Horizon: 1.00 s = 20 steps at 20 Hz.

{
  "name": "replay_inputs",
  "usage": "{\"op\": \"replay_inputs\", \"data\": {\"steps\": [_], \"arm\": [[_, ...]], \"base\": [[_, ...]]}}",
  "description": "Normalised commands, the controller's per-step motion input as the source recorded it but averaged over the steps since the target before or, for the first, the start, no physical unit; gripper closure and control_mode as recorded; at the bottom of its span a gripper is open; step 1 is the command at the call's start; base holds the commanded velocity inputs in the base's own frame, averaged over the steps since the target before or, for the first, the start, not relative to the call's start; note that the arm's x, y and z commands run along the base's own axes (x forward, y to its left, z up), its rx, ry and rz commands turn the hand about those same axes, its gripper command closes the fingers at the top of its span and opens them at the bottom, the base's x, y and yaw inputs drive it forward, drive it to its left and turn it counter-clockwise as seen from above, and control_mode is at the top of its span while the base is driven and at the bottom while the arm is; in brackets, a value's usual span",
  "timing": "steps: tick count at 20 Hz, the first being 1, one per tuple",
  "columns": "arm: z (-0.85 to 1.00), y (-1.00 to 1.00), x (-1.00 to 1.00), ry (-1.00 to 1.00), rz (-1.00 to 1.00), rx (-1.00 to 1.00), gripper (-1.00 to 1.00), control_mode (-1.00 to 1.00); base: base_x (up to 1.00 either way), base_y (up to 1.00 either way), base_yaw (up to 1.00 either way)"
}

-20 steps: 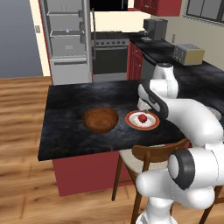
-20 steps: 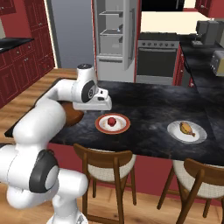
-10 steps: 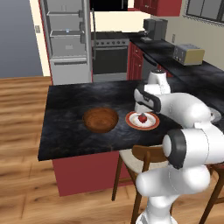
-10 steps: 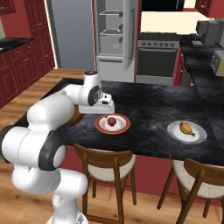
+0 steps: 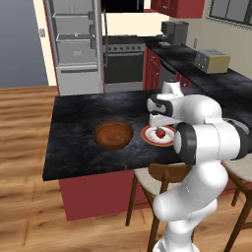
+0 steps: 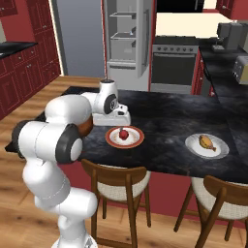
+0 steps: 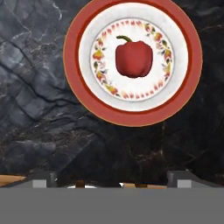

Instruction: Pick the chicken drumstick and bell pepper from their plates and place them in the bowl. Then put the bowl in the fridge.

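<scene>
The bell pepper sits red and round in the middle of the red-rimmed plate, also seen from the sides as bell pepper on plate and bell pepper. My gripper hangs open over bare black counter just short of that plate, with nothing between its fingers; it shows as gripper and gripper. The brown bowl stands left of the plate. The chicken drumstick lies on the pale plate further right. The fridge stands open beyond the counter.
Two wooden stools stand at the counter's near edge. An oven is beside the fridge. A toaster and coffee machine sit on the back counter.
The arm has folded in and the open hand has moved down a little and closer to the red-rimmed plate. Plates, pepper, drumstick and bowl have stayed put.
</scene>
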Motion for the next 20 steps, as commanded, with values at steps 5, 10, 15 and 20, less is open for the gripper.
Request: {"op": "replay_inputs", "data": {"steps": [5, 10, 15, 20], "arm": [[-0.3, -0.07, 0.29, 0.02, 0.0, 0.0, -1.0, -1.0], [-0.33, -0.09, 0.26, 0.02, 0.0, 0.0, -1.0, -1.0], [-0.32, -0.09, 0.14, 0.01, 0.0, 0.0, -1.0, -1.0], [-0.27, -0.02, 0.28, 0.0, 0.0, 0.0, -1.0, -1.0]], "base": [[0.0, 0.0, 0.0], [0.0, 0.0, 0.0], [0.0, 0.0, 0.0], [0.0, 0.0, 0.0]]}}
